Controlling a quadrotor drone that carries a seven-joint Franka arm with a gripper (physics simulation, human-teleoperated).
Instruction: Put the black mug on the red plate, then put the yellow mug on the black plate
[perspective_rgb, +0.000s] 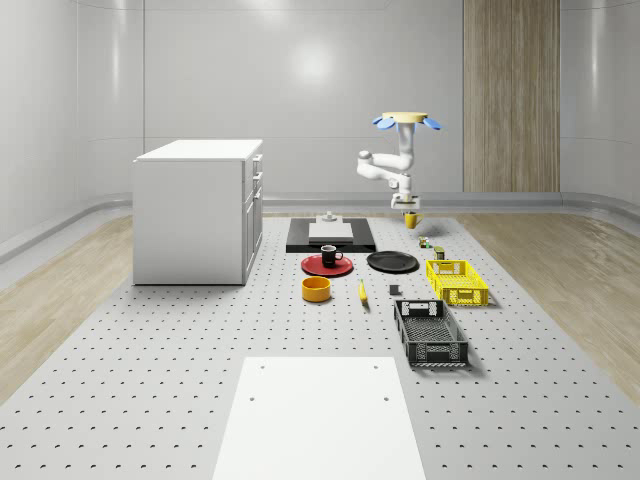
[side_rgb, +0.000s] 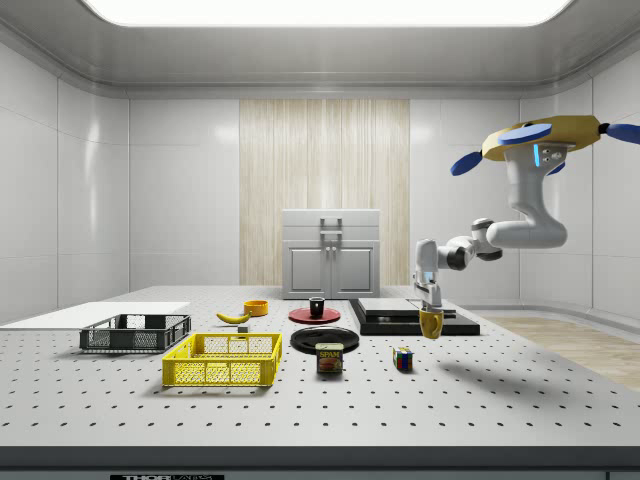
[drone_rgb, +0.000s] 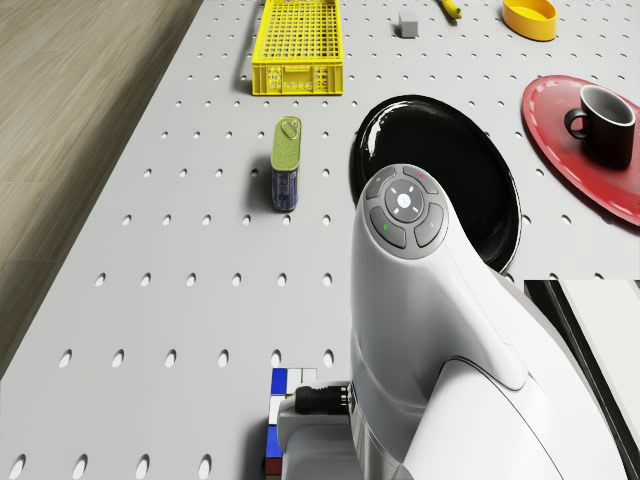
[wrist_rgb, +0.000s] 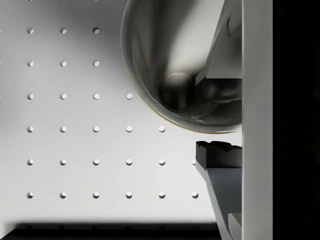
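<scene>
The black mug (perspective_rgb: 331, 256) stands upright on the red plate (perspective_rgb: 312, 266), also visible in the drone view as black mug (drone_rgb: 603, 124) on red plate (drone_rgb: 560, 130). My gripper (perspective_rgb: 411, 213) is shut on the yellow mug (perspective_rgb: 411, 220), holding it by the rim just above the table, beyond the black plate (perspective_rgb: 392, 262) and beside the black slab. In the side view the yellow mug (side_rgb: 431, 323) hangs under the gripper (side_rgb: 431, 312). The wrist view looks into the mug (wrist_rgb: 170, 65) with a finger (wrist_rgb: 217, 160) at its wall. The drone (perspective_rgb: 408, 120) hovers above the table's far right part.
A white cabinet (perspective_rgb: 200, 210) stands at the whole-scene view's left. A black slab (perspective_rgb: 300, 243) with a white block lies behind the plates. Yellow basket (perspective_rgb: 457, 280), black basket (perspective_rgb: 430, 333), orange bowl (perspective_rgb: 316, 288), banana (perspective_rgb: 362, 292), can (drone_rgb: 286, 163) and colour cube (drone_rgb: 283, 420) lie around.
</scene>
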